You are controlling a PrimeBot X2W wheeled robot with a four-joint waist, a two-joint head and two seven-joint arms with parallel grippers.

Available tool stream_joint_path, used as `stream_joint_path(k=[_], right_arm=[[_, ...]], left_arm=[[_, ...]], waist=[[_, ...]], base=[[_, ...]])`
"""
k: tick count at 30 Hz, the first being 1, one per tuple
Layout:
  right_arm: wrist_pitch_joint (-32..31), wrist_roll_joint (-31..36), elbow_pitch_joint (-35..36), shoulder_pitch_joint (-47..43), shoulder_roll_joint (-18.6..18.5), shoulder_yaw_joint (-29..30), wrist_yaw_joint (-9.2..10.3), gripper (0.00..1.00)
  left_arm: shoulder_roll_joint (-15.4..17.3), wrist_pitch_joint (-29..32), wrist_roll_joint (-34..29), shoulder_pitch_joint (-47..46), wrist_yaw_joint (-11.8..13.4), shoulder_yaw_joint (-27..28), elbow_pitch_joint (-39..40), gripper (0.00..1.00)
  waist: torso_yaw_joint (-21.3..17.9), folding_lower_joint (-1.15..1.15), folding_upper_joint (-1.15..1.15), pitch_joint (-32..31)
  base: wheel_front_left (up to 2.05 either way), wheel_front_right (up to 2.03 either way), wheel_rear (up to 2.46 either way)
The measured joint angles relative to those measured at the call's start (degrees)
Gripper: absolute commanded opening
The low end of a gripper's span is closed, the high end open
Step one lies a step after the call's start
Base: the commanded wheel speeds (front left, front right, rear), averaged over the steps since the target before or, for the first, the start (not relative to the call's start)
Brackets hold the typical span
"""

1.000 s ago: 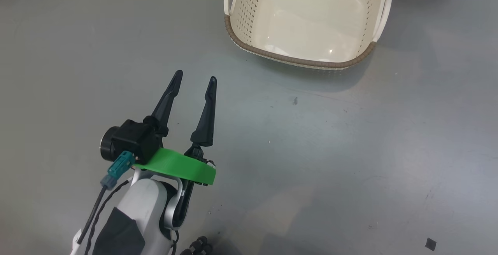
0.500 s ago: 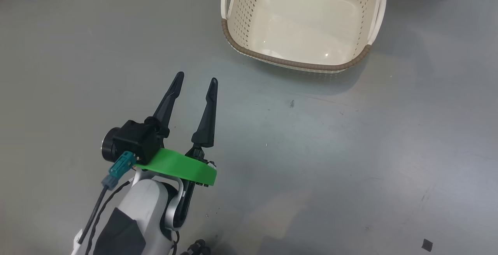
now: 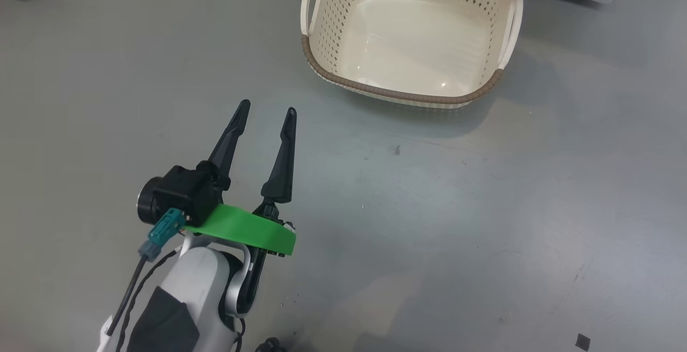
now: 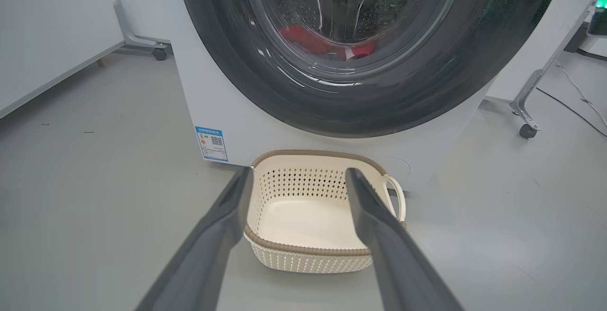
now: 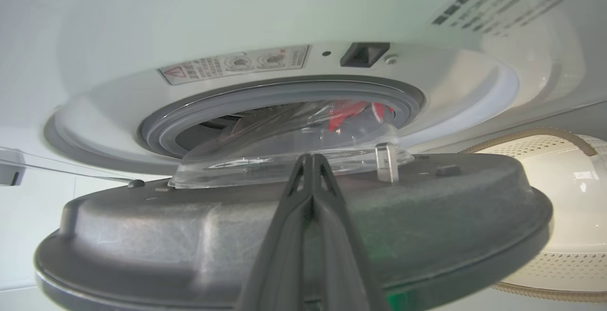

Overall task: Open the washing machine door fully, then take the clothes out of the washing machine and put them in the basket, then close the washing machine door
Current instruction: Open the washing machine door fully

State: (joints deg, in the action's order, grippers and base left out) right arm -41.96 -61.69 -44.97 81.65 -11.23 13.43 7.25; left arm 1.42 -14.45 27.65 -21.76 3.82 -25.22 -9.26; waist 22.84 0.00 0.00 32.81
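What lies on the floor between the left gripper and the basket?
Nothing stands there. In the head view, the stretch from the left gripper to the basket is bare grey floor.

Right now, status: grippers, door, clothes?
Left gripper open, empty. Right gripper shut, at inner side of washing machine door. Door part open, across the opening; clothes inside. Basket empty.

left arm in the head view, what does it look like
The left gripper has two long tapering black fingers on a black housing above a green bracket. A teal connector with a black cable plugs in; the forearm is pale with a dark panel.
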Motion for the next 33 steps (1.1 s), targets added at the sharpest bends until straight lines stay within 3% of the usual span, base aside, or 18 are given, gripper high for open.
stream_joint_path(k=[33], right_arm=[[-10.23,-4.72,-3.65,-12.06,4.89,-0.26,-0.60,0.00]], left_arm=[[0.04,0.00,-2.48,1.82,0.16,1.87,-1.66,1.00]], waist=[[-2.56,0.00,0.00,-7.69]], base=[[0.00,0.00,0.00]])
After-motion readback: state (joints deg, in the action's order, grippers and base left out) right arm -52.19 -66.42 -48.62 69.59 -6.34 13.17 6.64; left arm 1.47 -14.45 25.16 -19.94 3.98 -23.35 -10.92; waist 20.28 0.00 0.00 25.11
